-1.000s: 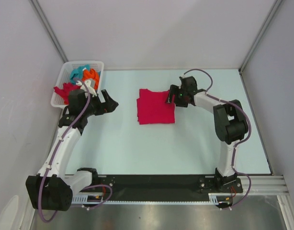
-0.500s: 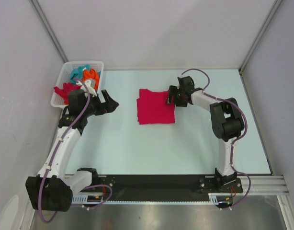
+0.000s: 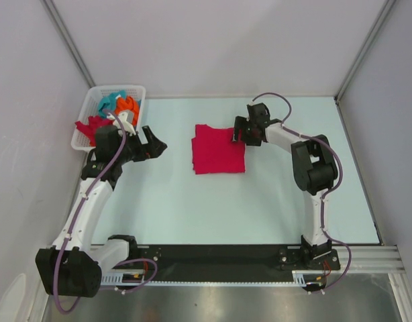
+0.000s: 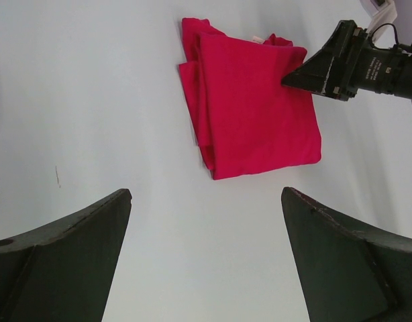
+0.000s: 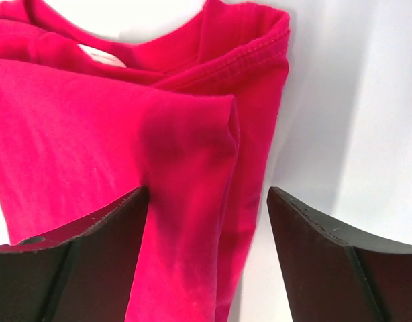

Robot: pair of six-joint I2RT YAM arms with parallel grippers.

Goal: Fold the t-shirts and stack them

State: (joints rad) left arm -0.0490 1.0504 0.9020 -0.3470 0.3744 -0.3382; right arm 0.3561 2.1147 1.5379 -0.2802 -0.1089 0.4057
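We see folded crimson t-shirt (image 3: 218,149) flat mid-desk (image 3: 192,201), roughly square, long axis hard to call. R pincer (image 3: 238,134) at its far-right corner, cloth lying to its left. Jaws apart, straddling edge, nothing gripped. L pincer (image 3: 154,144) wide, empty, well apart by basket (image 3: 77,143). R arm nearer, so we judge next tuck its job. Both wrist views show white label (image 5: 102,57) and neckline (image 5: 159,50). Only top view shows basket.

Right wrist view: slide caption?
Open right pincer over the edge of the folded red t-shirt, white label visible near its collar.
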